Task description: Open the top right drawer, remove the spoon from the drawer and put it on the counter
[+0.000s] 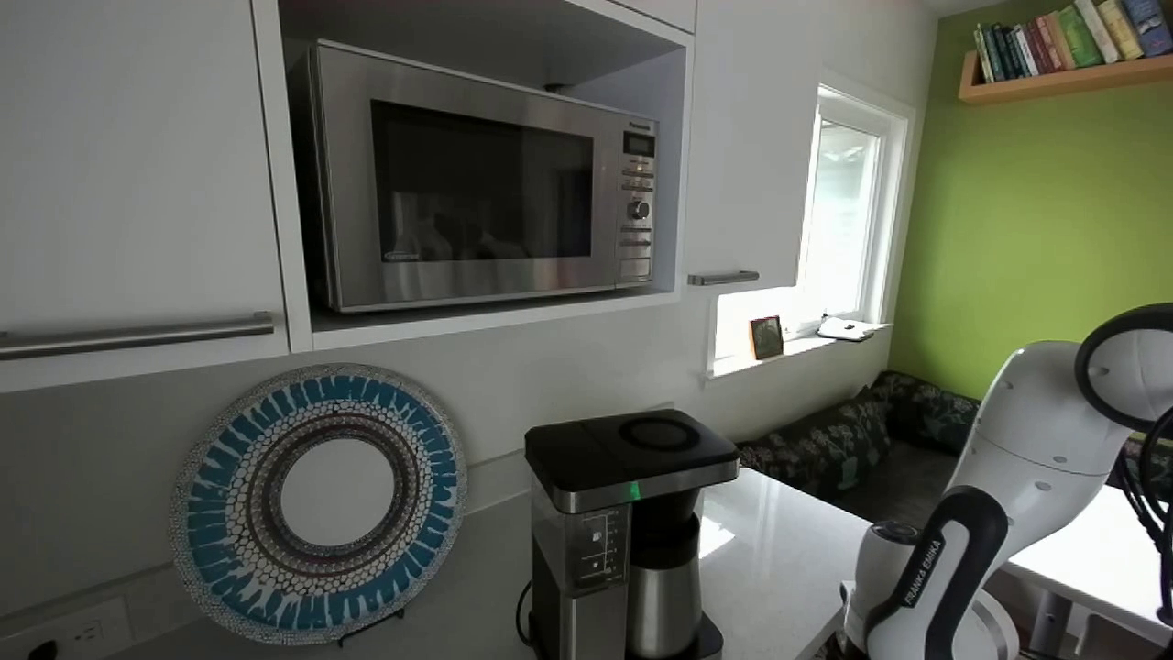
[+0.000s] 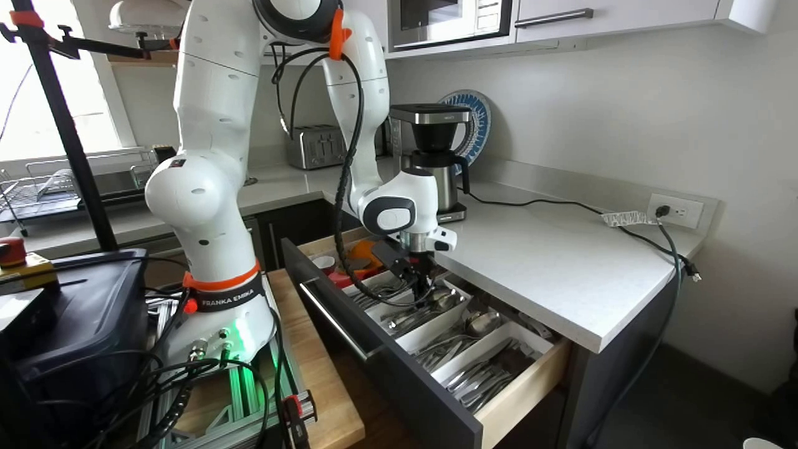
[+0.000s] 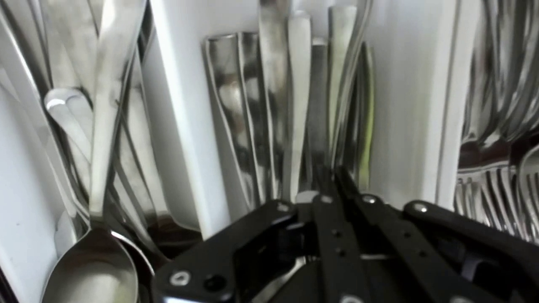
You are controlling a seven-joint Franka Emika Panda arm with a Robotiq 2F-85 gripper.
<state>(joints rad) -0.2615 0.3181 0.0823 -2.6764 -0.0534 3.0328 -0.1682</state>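
Below the front edge of the tabletop (image 2: 530,240), an open drawer (image 2: 527,393) holds orange and red items (image 2: 365,251) near its left end. Next, my pincer (image 3: 334,170), closed narrow, points down among handles (image 3: 300,80); whether it pinches one I cannot tell. Spoons (image 2: 484,323) lie beside it and one compartment further right, toward the drawer's back edge.

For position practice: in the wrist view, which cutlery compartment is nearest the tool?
The middle compartment, where the tool points at handles; the left one shows a spoon bowl, the right one fork tines.
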